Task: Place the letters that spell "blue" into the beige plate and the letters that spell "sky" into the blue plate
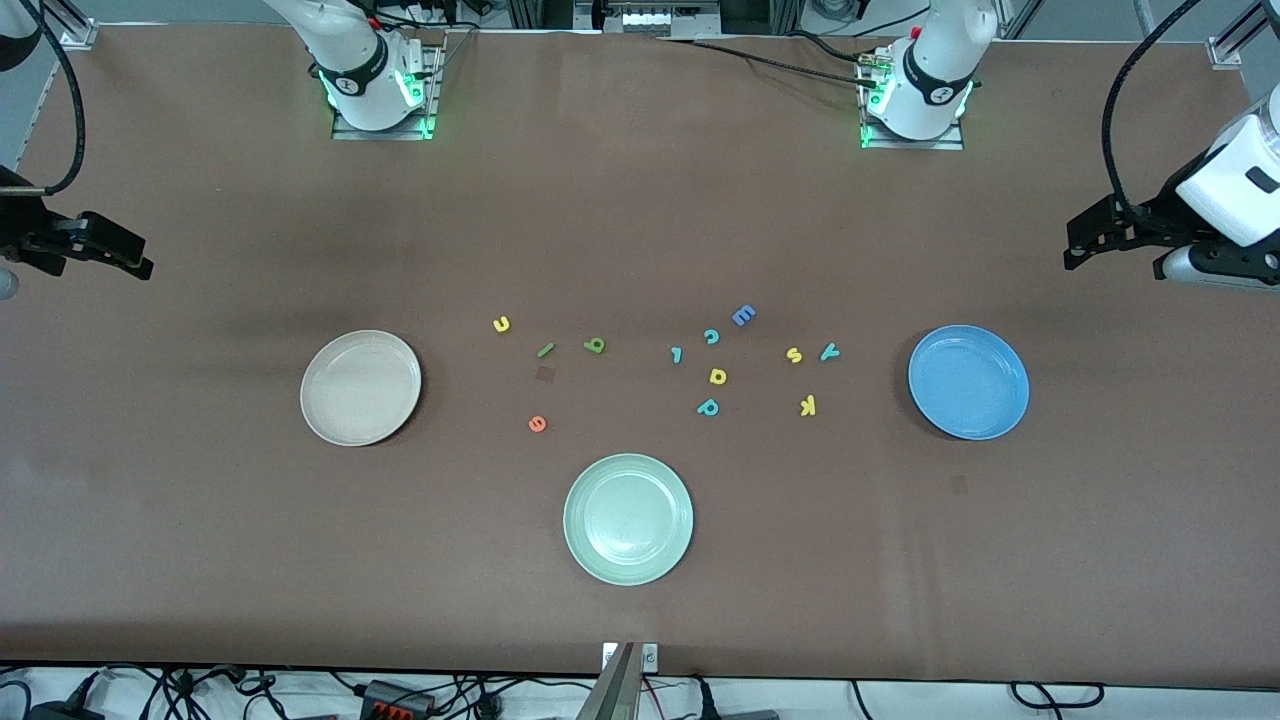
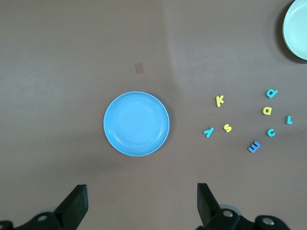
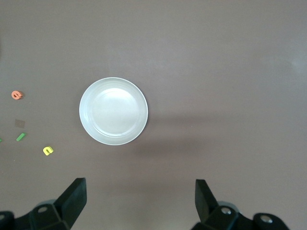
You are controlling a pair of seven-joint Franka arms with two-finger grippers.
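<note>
- The four small foam letters for "blue" lie loose on the brown table between the plates: the yellow "u" (image 1: 502, 324), the thin dark green bar "l" (image 1: 545, 350), the green "b" (image 1: 595, 345) and, nearer the front camera, the round orange "e" (image 1: 537, 423).
- The round cream-beige plate (image 1: 330, 420) sits just beside them toward the right arm's end of the table, with nothing in it.
- The three "sky" letters, the yellow "s" (image 1: 794, 355), the teal "y" (image 1: 829, 351) and the yellow "k" (image 1: 808, 405), lie near the round bright blue plate (image 1: 1000, 415), also holding nothing, toward the left arm's end.
- Between the groups lie decoys: a larger blue "E" (image 1: 743, 316) and some teal and yellow letters; a pale green plate (image 1: 590, 560) sits nearest the front camera.
- By my reading no letter is placed yet; the first pick is the step in hand.
- The next move calls for a low, precise pinch on one thin letter without nudging its neighbours.
- The right gripper (image 3: 139, 203) hangs high over the table's edge by the beige plate, fingers spread wide, holding nothing.
- The left gripper (image 2: 141, 206) hangs likewise at the blue plate's end, fingers spread, holding nothing.
</note>
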